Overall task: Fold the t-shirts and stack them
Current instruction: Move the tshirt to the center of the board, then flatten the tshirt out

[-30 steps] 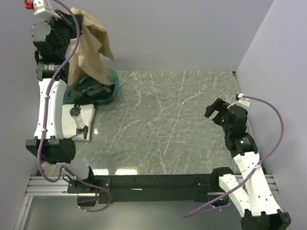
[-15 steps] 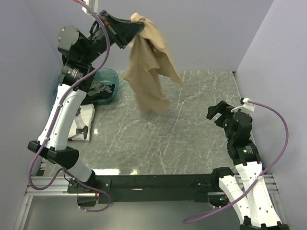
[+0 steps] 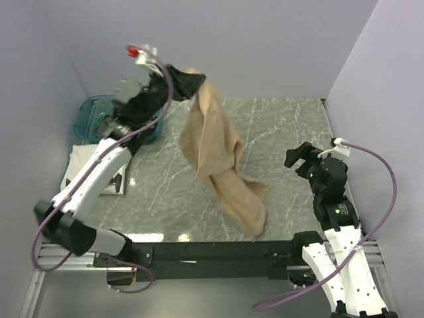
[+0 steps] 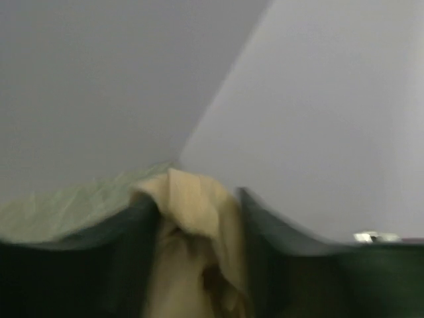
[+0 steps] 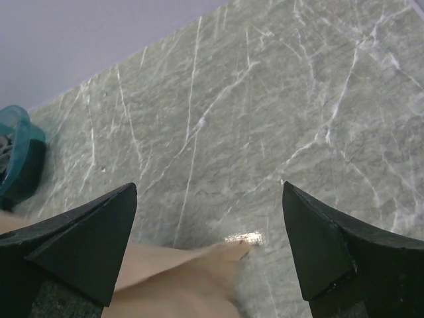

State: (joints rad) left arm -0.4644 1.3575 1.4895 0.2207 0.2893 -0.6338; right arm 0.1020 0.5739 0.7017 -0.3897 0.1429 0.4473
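Top external view shows the step in hand as laying out: the tan t-shirt [image 3: 215, 146] is carried over the middle of the surface [image 3: 285, 119] for spreading, and no fold is made in it yet. The garment hangs from the left hand [image 3: 189, 83], which is raised above the far edge, left of centre, and its bunched length trails toward the near edge, right of centre. Whether the lower end touches the surface cannot be told. In the left wrist view, tan cloth [image 4: 192, 218] sits between the two fingers of that hand [image 4: 195, 199], but the picture is blurred and it cannot be told whether the hand is grasping the cloth or letting it go. The right hand [image 3: 299, 156] hovers near the right edge, released, its fingers spread wide with nothing between them [image 5: 209, 189]; an end of the shirt [image 5: 172, 278] lies just below it. The next move probably calls for getting the shirt down flat, with the right hand taking a free edge to pull it open. Count: two hands; one tan t-shirt; one white t-shirt [image 3: 78, 164] with a dark print, flat at the left edge; one teal tub [image 3: 86, 109] at the far left corner. Its contents are largely hidden by the left arm and cannot be counted.
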